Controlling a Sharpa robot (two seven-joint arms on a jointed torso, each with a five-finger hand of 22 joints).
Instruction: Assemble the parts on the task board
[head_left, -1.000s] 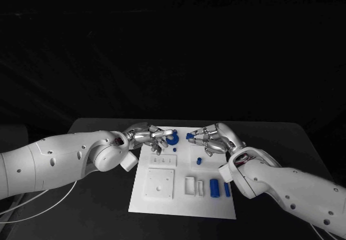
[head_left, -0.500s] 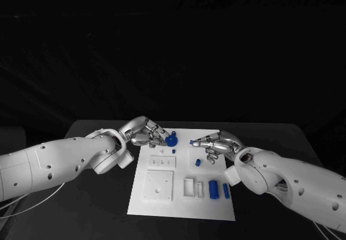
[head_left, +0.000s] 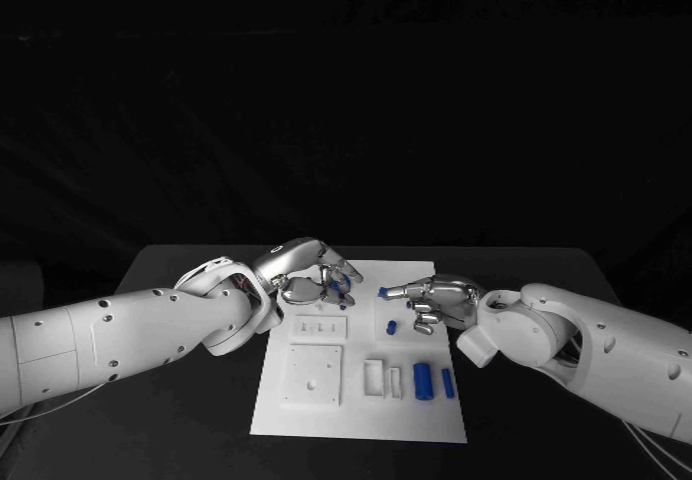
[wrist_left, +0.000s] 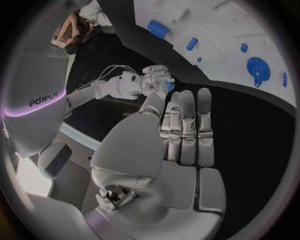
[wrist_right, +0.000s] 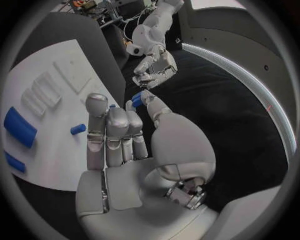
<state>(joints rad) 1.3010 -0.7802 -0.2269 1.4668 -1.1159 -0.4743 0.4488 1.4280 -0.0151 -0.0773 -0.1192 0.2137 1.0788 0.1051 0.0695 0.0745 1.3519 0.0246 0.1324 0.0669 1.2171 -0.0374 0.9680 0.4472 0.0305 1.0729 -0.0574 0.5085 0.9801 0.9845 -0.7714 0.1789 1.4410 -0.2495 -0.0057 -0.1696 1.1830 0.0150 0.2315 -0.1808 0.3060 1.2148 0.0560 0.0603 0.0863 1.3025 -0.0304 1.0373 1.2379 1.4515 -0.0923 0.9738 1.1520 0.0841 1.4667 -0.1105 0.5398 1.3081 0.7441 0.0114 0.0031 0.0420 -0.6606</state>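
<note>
We held our left hand (head_left: 306, 272) open above the task board (head_left: 361, 400). Our right hand (head_left: 433, 299) pinched a small blue part (head_left: 385, 293).

Dim light is leaving the backdrop black, while the white task board (head_left: 361, 400) is glaring and wrist views are bending edges.

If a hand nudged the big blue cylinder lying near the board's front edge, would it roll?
Probably: the blue cylinder lies on its side on the flat task board. It looks like rigid plastic, likely light. The smooth round surface might slip in a pinch.
</note>
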